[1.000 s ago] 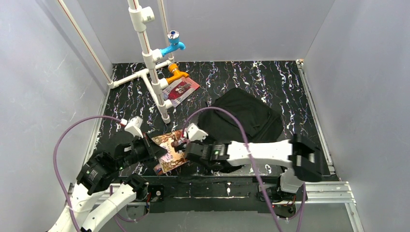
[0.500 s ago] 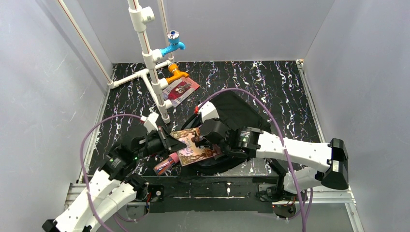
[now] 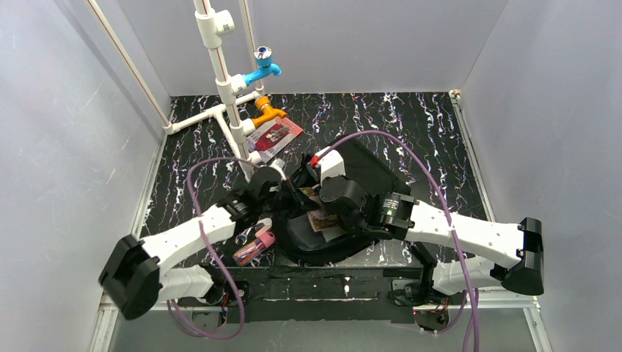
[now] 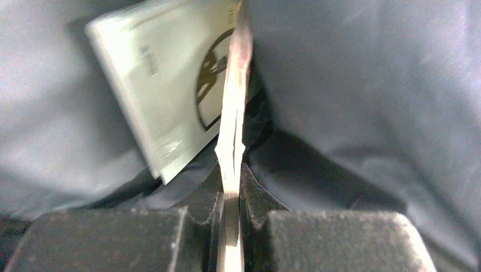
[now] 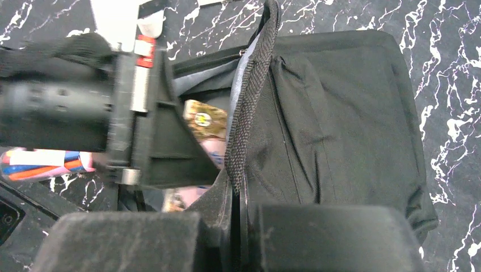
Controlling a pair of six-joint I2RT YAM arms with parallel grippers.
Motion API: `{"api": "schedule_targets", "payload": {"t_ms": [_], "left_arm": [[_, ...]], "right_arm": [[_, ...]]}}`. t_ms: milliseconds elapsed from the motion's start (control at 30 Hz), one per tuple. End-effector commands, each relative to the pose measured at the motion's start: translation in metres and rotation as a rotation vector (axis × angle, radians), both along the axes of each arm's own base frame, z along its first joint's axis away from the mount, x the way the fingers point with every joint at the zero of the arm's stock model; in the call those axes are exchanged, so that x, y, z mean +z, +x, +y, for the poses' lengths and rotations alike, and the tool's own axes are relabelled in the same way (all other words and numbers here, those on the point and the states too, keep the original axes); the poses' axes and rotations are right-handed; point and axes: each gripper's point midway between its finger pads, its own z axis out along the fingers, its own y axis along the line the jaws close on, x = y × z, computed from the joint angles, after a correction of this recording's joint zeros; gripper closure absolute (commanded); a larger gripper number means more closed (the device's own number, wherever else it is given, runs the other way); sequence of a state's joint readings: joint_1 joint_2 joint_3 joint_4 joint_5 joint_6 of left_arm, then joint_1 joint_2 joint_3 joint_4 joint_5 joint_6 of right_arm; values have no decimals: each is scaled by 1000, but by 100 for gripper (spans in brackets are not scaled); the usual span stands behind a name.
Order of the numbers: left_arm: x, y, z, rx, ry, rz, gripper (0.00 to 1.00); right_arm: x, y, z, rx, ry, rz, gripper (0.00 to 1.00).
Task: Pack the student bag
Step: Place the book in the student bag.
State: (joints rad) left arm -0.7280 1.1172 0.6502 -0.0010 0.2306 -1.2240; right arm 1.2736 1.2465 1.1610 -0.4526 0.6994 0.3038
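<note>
Grey-walled cell with a black, white-veined table [image 3: 411, 121]: the soft black fabric bag [image 3: 367, 172] lies at centre-right, its mouth held up by the right gripper [image 5: 238, 195], clamped on a coarse woven strap [image 5: 249, 96]. The left gripper [image 4: 230, 198], pinched shut on a thin, flat, glossy booklet [image 4: 232, 102], has it edge-on inside the smooth grey lining; insertion appears under way, and next the booklet likely needs pushing deeper before release
</note>
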Motion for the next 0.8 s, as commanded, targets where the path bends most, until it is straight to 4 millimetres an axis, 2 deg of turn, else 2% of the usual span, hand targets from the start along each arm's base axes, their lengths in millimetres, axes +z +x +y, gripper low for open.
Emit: {"api": "schedule_targets", "payload": {"t_ms": [0, 100, 167, 200, 300, 333, 433, 500, 533, 567, 667, 767], "left_arm": [[16, 36, -38, 42, 8, -87, 100], [-14, 41, -65, 14, 0, 12, 100], [-18, 42, -80, -8, -66, 28, 100], [-21, 43, -80, 1, -81, 4, 98], [-24, 42, -72, 29, -60, -39, 64], [-26, 40, -68, 30, -57, -37, 58], [-24, 28, -56, -4, -53, -54, 52], [-21, 16, -43, -38, -21, -63, 44], [-20, 9, -37, -60, 2, -74, 38], [-17, 3, -28, -71, 27, -91, 27], [-14, -11, 8, -71, 158, -128, 5], [-5, -22, 51, -41, 292, -182, 2]], "right_arm": [[38, 5, 6, -9, 164, -55, 99], [34, 8, 1, -23, 149, -55, 99], [28, 10, -3, -35, 136, -49, 99], [25, 11, -5, -40, 129, -43, 99], [14, 10, -10, -50, 113, -21, 99], [12, 10, -11, -54, 112, -15, 99], [4, 8, -15, -63, 114, 4, 99], [-2, 7, -16, -63, 107, 20, 99], [-6, 7, -17, -64, 99, 28, 99], [-9, 6, -18, -64, 94, 36, 99], [-18, 5, -21, -66, 79, 58, 99], [-24, 3, -21, -64, 73, 84, 99]]}}
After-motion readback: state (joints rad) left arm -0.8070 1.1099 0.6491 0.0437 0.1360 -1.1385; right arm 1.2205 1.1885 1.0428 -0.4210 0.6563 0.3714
